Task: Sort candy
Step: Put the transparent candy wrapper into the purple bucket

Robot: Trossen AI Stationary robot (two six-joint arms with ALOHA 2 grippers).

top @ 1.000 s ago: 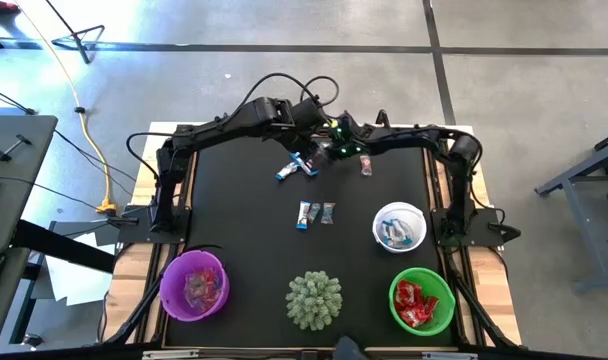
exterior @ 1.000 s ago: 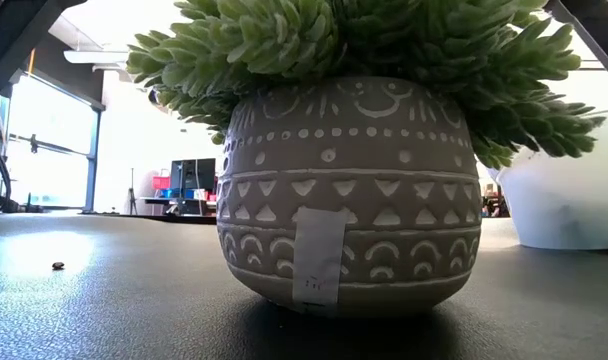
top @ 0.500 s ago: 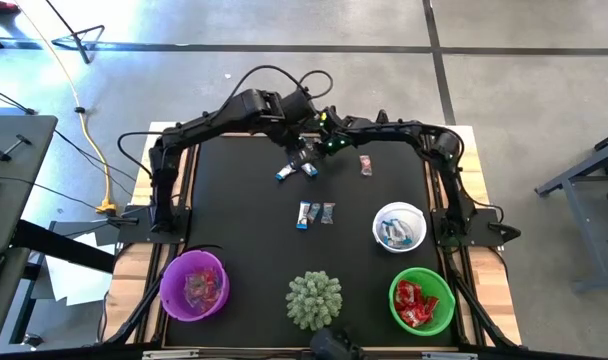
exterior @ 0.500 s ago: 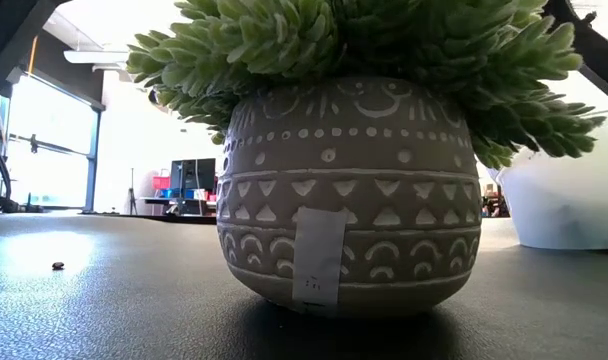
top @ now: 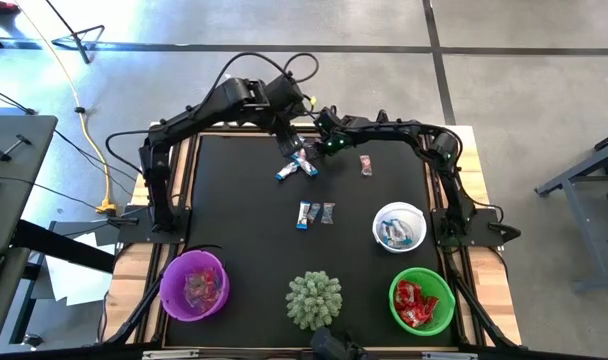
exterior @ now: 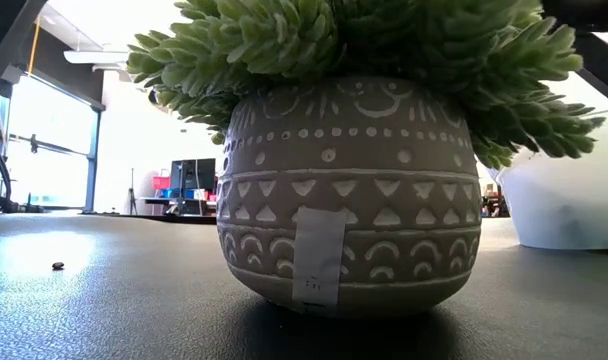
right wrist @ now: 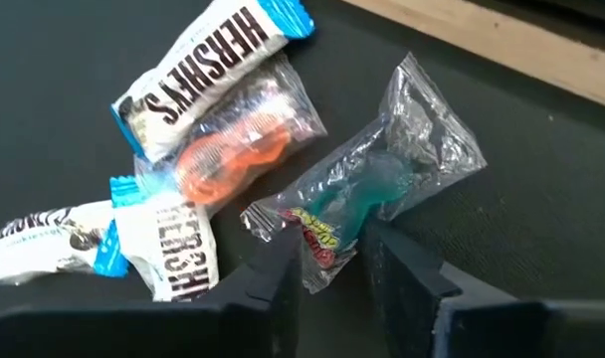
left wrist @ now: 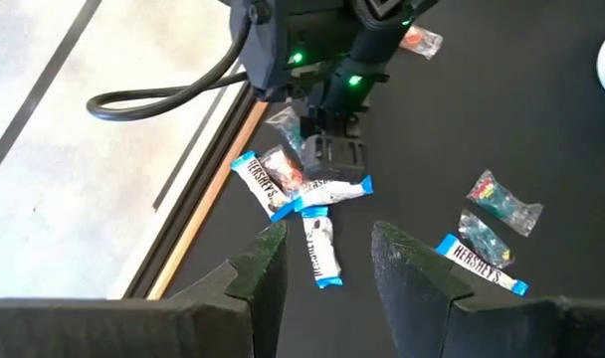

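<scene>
1. The candy still loose on the black table lies in three spots: a cluster near the far edge, a group of three near the middle, and a single pinkish piece off to the right of the cluster.
2. In the right wrist view the cluster shows blue-and-white Hershey's bars, a clear wrapper with an orange sweet lying against them, and a clear wrapper with a blue-green sweet.
3. The right gripper is down at the cluster. Its two fingers stand on either side of one end of the blue-green sweet's wrapper, with a narrow gap between them. Whether they already pinch the wrapper cannot be told.
4. The left gripper hangs above the far side of the same cluster, close to the right one. Its jaws are parted and nothing is between them; in its own wrist view the fingers frame one Hershey's bar lying on the table below.
5. Sorted candy sits in three bowls along the near side: blue-and-white pieces in the white bowl, red pieces in the green bowl, pinkish pieces in the purple bowl.
6. A spiky pale-green plant stands between the purple and green bowls; the low view shows it in a grey patterned pot.
</scene>
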